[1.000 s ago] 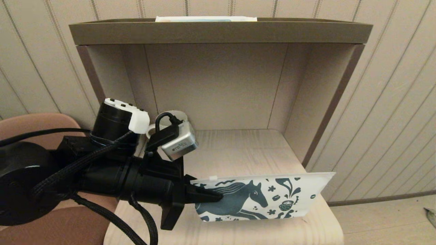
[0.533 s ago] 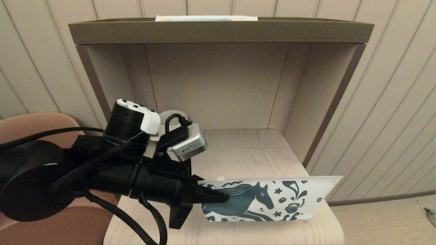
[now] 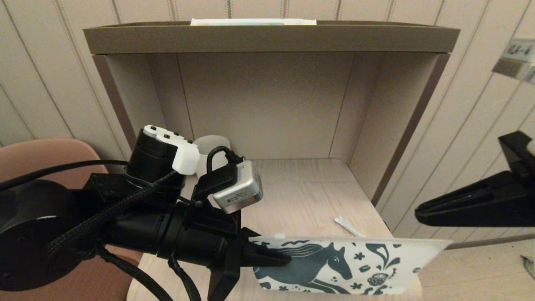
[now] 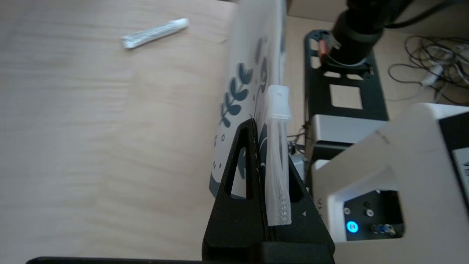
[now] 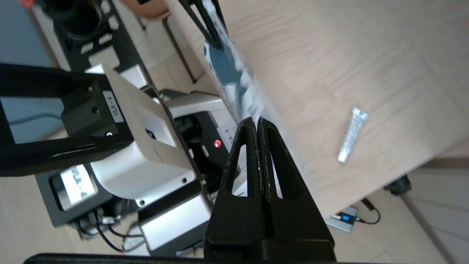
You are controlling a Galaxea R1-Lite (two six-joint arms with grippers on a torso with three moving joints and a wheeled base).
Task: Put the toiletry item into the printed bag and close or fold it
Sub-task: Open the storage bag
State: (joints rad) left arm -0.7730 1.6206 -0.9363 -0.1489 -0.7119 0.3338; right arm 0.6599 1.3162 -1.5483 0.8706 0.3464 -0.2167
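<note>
Here, the left gripper (image 3: 276, 257) stood clamped on the left end of the printed bag (image 3: 355, 267), held upright on edge at the near side of the shelf board (image 3: 292, 188). The toiletry item (image 3: 349, 226) lay just beyond it. The right gripper (image 3: 422, 215), fingers pressed together, hovered to the right. A thin one-end hold risked the pouch sagging or slipping free.

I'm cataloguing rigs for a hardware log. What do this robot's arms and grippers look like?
Matte black left arm with braided black cables, a white button cap and a silver wrist camera box. Both the left gripper and the right gripper have black tapered fingers with triangular cut-outs.
</note>
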